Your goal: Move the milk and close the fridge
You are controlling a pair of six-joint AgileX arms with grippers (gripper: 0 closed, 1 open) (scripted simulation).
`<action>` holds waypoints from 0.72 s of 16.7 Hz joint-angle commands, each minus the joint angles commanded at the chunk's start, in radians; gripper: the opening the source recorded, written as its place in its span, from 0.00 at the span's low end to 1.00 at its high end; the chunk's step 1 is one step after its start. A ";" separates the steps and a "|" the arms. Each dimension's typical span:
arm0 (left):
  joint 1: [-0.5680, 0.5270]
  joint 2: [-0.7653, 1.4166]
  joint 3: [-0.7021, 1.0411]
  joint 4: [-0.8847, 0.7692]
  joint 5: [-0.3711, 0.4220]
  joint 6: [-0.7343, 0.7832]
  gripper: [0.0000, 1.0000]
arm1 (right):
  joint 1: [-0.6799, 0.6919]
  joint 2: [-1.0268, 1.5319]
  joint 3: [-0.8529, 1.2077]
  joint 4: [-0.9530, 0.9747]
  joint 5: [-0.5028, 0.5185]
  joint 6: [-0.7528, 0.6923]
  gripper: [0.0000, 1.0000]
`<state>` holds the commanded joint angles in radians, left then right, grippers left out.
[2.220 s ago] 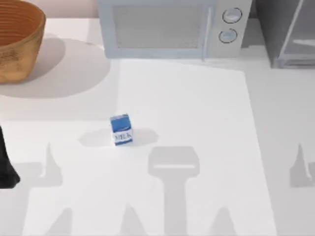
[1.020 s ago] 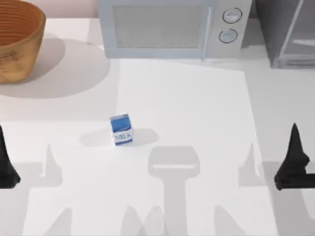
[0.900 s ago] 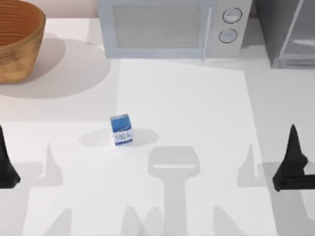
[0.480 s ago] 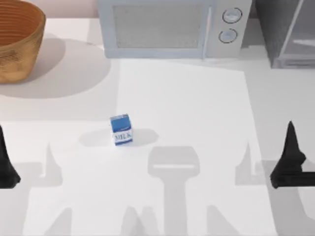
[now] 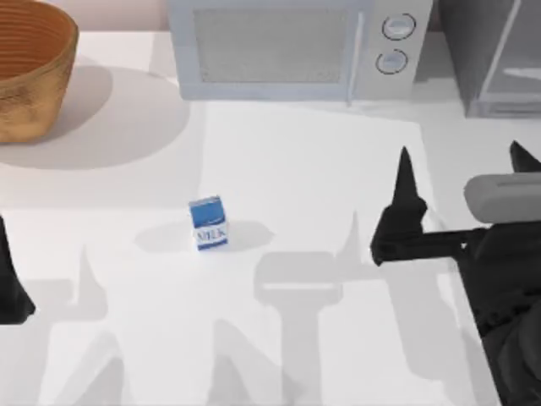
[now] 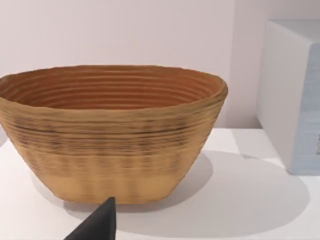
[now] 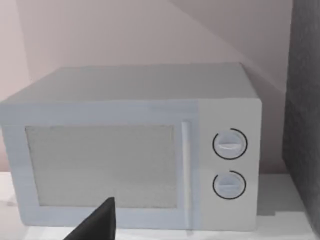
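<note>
The milk (image 5: 209,223), a small blue carton with a white band, stands upright on the table left of centre. My right gripper (image 5: 461,162) is open at the table's right, well to the right of the carton, with its dark fingers (image 5: 402,216) spread wide and nothing between them. The fridge (image 5: 494,52) is the grey box at the far right corner; its pale door panel stands at an angle to the body. Its speckled dark side (image 7: 306,115) shows in the right wrist view. My left gripper (image 5: 8,283) is parked at the table's left edge.
A white microwave (image 5: 292,49) with two round knobs stands at the back centre, also in the right wrist view (image 7: 135,150). A woven brown basket (image 5: 30,68) sits at the far left corner, close in the left wrist view (image 6: 110,130).
My right arm has come in from the right edge, moving left and toward the far side, and now shows both fingers. The milk and the left arm have not moved.
</note>
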<state>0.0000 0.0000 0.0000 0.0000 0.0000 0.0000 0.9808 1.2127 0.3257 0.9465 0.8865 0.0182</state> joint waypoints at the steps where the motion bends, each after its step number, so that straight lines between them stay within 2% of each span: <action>1: 0.000 0.000 0.000 0.000 0.000 0.000 1.00 | 0.007 0.079 0.047 0.033 -0.004 -0.002 1.00; 12: 0.000 0.000 0.000 0.000 0.000 0.000 1.00 | 0.083 0.987 0.556 0.385 -0.045 -0.010 1.00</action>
<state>0.0000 0.0000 0.0000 0.0000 0.0000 0.0000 1.0637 2.1993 0.8817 1.3314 0.8420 0.0078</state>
